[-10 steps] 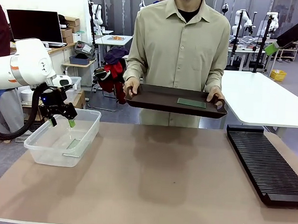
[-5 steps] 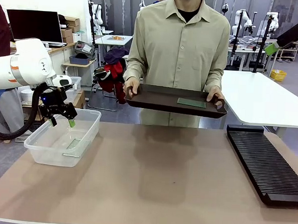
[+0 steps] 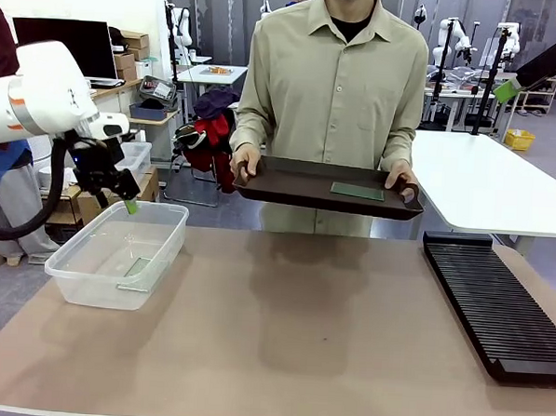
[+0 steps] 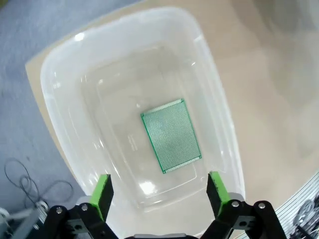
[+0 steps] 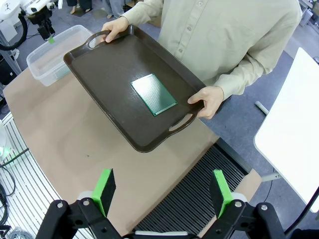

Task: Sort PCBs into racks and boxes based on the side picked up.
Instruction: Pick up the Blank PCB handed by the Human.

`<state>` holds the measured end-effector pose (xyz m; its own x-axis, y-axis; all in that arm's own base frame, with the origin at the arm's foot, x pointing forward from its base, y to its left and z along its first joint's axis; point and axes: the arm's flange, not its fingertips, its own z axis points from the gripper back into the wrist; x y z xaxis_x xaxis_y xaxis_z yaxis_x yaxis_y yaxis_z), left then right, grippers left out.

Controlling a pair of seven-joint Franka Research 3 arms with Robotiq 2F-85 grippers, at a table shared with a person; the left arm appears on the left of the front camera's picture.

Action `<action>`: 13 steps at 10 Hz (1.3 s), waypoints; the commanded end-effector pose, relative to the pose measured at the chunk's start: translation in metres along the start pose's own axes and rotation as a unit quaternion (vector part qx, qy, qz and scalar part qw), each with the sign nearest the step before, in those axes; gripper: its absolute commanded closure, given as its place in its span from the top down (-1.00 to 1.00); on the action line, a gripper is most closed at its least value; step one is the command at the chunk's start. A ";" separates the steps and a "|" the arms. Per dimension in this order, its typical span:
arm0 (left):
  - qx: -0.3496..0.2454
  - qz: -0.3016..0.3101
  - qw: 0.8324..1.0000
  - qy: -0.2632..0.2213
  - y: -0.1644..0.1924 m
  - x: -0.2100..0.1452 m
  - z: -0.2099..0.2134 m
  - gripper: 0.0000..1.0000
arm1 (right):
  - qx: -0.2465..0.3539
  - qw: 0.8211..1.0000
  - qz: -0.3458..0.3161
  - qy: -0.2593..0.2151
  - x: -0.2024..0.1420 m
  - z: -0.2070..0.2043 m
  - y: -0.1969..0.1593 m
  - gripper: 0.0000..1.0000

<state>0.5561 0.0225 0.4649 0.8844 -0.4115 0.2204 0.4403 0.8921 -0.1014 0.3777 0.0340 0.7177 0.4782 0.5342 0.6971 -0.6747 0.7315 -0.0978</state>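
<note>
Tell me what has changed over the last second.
The left gripper rose higher above the tub, its jaws open and empty. The PCB lying in the tub, the tray with the other PCB on it, and the rack stayed as they were.

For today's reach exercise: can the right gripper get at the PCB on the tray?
Probably yes: the right gripper hangs open facing the tray, where the PCB lies uncovered.

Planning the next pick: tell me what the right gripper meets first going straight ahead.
The right gripper would probably meet the green PCB on the person's brown tray; depth is unclear, but nothing nearer shows.
</note>
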 end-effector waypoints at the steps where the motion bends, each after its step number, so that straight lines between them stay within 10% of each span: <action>1: -0.031 -0.059 0.997 -0.032 0.006 0.001 0.029 1.00 | 0.003 1.000 0.004 0.000 -0.003 -0.001 0.001 1.00; 13: -0.115 -0.368 0.901 -0.200 -0.057 0.032 0.179 1.00 | 0.003 1.000 0.004 0.000 -0.003 -0.001 0.001 1.00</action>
<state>0.5371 -0.0099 0.6532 0.2833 -0.7483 0.5999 0.9272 0.3734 0.0280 0.3777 0.0338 0.7177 0.4785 0.5340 0.6971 -0.6744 0.7319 -0.0978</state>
